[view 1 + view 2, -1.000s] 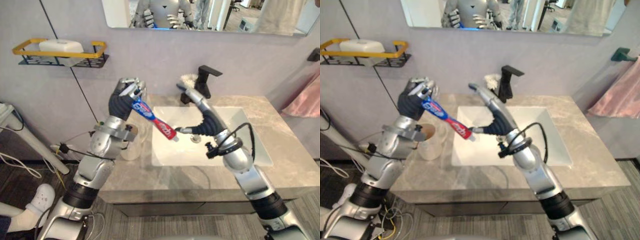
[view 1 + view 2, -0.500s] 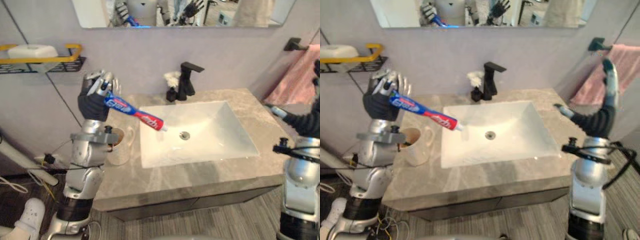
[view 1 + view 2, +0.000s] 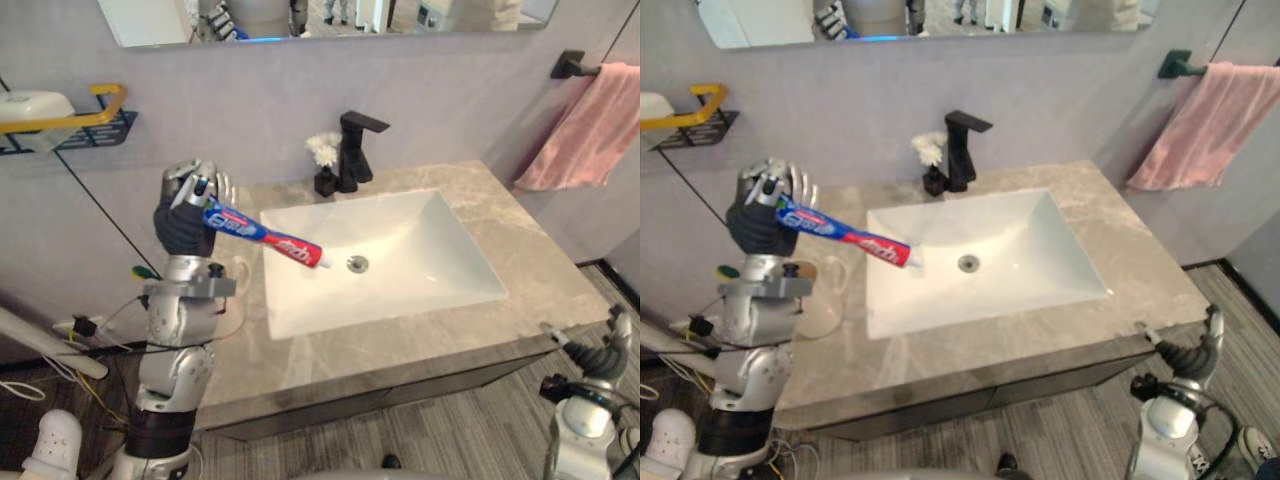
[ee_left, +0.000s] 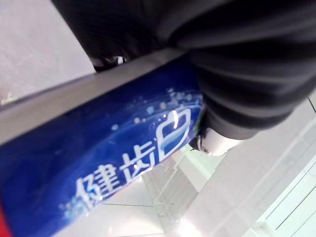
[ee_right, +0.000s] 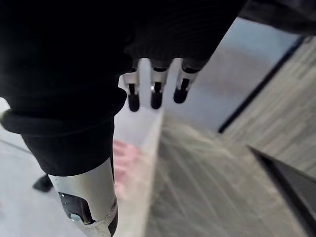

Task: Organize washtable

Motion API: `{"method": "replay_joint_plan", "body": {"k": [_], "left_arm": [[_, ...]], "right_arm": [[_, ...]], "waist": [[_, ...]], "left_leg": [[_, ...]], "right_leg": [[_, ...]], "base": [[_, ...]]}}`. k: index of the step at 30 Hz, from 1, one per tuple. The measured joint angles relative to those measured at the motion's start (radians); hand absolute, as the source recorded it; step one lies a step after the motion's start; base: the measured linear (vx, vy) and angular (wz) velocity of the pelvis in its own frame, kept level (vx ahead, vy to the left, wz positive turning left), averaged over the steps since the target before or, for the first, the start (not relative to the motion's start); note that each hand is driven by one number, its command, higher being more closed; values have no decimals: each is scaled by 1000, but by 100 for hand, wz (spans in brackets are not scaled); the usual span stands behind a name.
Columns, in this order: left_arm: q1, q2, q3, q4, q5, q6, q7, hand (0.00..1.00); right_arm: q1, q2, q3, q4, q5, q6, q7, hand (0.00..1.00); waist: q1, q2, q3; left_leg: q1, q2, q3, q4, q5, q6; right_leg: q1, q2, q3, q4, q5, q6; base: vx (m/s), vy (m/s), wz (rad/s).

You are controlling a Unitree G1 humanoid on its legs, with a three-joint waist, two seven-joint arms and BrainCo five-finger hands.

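**Grey stone washtable, toothpaste aloft in left hand**

Right hand [image 3: 1195,352] hung low off the washtable's [image 3: 420,335] front edge, 4 o'clock from the sink [image 3: 440,250], fingers straight and holding nothing. Left hand [image 3: 185,205] was raised at the sink's 9 o'clock, fingers clenched round the blue end of the toothpaste tube [image 3: 265,233]; its red end and cap jutted over the basin. Pale cup [image 3: 825,310] stood below that arm. Black faucet [image 3: 355,150] at 12, pink towel [image 3: 590,110] at 2.

1. Item: toothpaste tube [image 3: 265,237], blue body, red toward the white cap.
2. Pose: tilted, cap end lower, over the sink's [image 3: 440,255] left edge.
3. Blue end clasped in left hand [image 3: 183,220], raised off the tabletop [image 3: 545,275].
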Motion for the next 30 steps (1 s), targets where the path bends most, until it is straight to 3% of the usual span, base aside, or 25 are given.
{"method": "replay_joint_plan", "body": {"k": [5, 13, 18, 23, 30], "left_arm": [[-25, -17, -6, 6, 0, 0, 9, 100], [-73, -17, -19, 55, 0, 0, 41, 100], [-91, -18, -33, 68, 0, 0, 46, 100], [-148, -24, -55, 70, 11, -1, 45, 100], [-191, -20, -57, 122, 59, 0, 43, 100]], "right_arm": [[45, 70, -37, 26, 47, 9, -3, 0], [66, 102, -68, 34, 67, 18, -28, 0], [66, 115, -85, 157, 152, 15, -24, 0], [67, 114, -52, 297, 254, 9, 71, 0], [65, 81, 73, 539, 271, 4, 198, 0]], "waist": [[2, 0, 1], [1, 0, 1], [4, 0, 1], [7, 1, 0], [25, 0, -2]], "left_leg": [[1, -1, 0, 0, 0, 0], [5, -1, 2, 0, 0, 0], [5, -1, 6, 0, 0, 0], [5, -1, 5, 0, 0, -1], [-5, -2, -15, 4, 0, 0]], "right_leg": [[2, -2, -1, 0, 0, 0], [4, -2, 1, 3, 0, 0], [2, -2, 4, 4, 0, 0], [2, -4, 4, 5, 0, 0], [5, -10, -11, 3, 0, 0]], "base": [[-7, -2, 0], [-39, -14, -1], [0, 0, 0], [0, 0, 0], [0, 0, 7]]}}
